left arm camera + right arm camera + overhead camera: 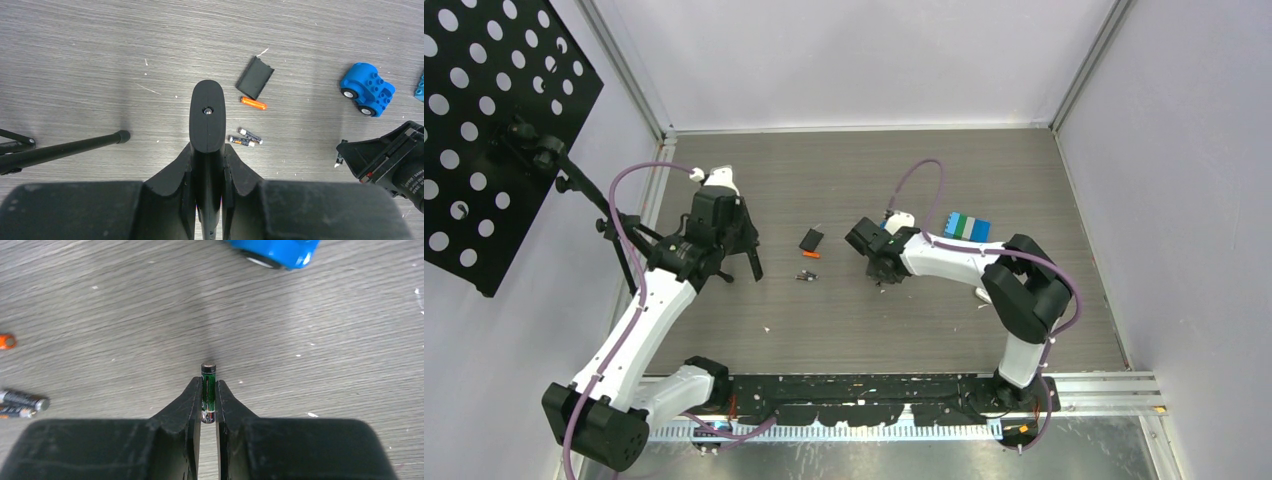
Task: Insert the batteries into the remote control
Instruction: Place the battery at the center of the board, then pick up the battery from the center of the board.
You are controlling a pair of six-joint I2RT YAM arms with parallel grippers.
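Right at the lens in the right wrist view: right hand (208, 386) closed on a green-black battery (208, 374), held lengthwise between the fingers; metal cap end poking out past the tips, lower end visible in the gap; label print too small to read. Likewise in the left wrist view: left hand (208, 152) clamped on the remote control (207, 115); only its rounded black end with one small round dot visible, the rest buried between the fingers. On the table (100, 50) beyond the remote: orange-red battery (253, 103) just beside a flat black cover (255, 77); two dark batteries (245, 138) lying side by side, nearer the remote's tip. Blue toy car (367, 89) off to the right; cut off by the frame edge in the right wrist view. From above, both hands well apart, loose batteries between them, tiny and hard to make out.
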